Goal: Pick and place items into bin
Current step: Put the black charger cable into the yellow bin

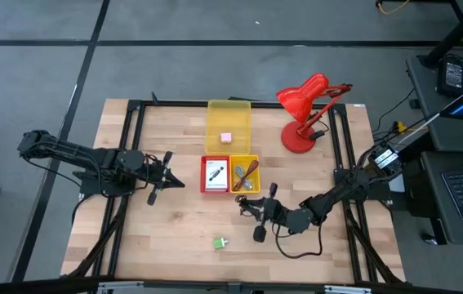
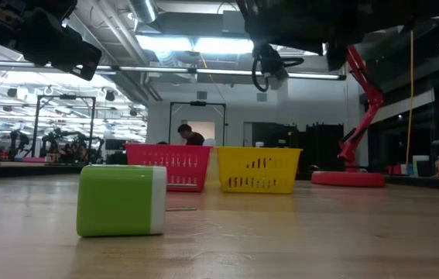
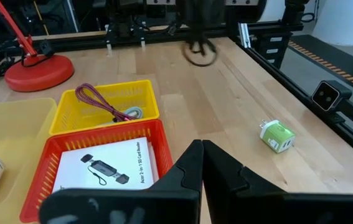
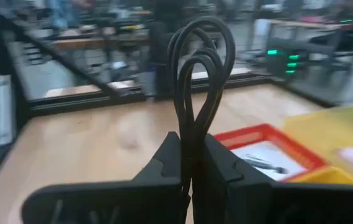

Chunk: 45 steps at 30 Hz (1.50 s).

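Observation:
My right gripper (image 4: 192,152) hovers near the table's middle (image 1: 251,206), shut on a looped black cable (image 4: 200,62). In the low view the cable (image 2: 269,66) is high above the table. A green block (image 1: 219,242) lies on the wood near the near edge, also seen in the left wrist view (image 3: 277,135). A pink cube (image 1: 225,138) sits in the big yellow tray (image 1: 229,114). One white printed packet (image 3: 104,165) lies in the red basket (image 1: 215,174). A dark red cord-like thing (image 3: 104,102) lies in the small yellow basket (image 1: 245,174). My left gripper (image 3: 200,149) waits shut, left of the red basket (image 1: 174,175). My right gripper pinches the black cable between its two fingers, across several strands of the coil (image 4: 192,134). The loops (image 4: 201,37) stick out past the fingertips. The cable is lifted clear of the table.
A red desk lamp (image 1: 304,110) stands on its round base at the far right. Black frame rails (image 1: 137,155) run along the table's left and right sides. Open wood lies around the green block toward the near edge. A person shows in the room beyond (image 2: 190,136).

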### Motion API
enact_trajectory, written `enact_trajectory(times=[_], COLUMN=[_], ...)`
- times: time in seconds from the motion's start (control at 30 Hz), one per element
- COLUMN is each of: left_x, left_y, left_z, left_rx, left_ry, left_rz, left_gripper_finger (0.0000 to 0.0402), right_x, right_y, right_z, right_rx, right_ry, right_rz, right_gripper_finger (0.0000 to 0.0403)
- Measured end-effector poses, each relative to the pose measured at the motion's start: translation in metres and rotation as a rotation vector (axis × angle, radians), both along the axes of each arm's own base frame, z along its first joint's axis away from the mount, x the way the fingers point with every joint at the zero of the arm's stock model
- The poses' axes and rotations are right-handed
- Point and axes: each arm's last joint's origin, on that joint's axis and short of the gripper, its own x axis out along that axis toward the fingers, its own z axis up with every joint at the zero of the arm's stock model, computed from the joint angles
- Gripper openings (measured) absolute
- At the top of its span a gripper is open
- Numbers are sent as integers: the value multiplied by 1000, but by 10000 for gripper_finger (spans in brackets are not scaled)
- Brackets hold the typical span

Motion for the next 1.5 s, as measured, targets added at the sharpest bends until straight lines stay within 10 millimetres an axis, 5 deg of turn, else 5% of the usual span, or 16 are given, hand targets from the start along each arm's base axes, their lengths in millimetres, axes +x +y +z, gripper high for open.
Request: enact_trajectory(times=[0.2, 0.97, 1.13, 1.5], left_x=[0, 0, 0, -2], left_y=[0, 0, 0, 0], left_z=[0, 0, 0, -7], left_rx=[0, 13, 15, 2], left_ry=[0, -2, -2, 78], left_rz=[1, 0, -1, 7], left_gripper_finger=[2, 2, 2, 2], right_x=[-3, 31, 43, 45], right_y=[-8, -44, -50, -76], right_z=[1, 16, 24, 49], right_rx=[14, 24, 27, 348], right_ry=[-43, -24, 60, 404], right_rz=[-285, -449, -452, -482], right_gripper_finger=[15, 15, 15, 15])
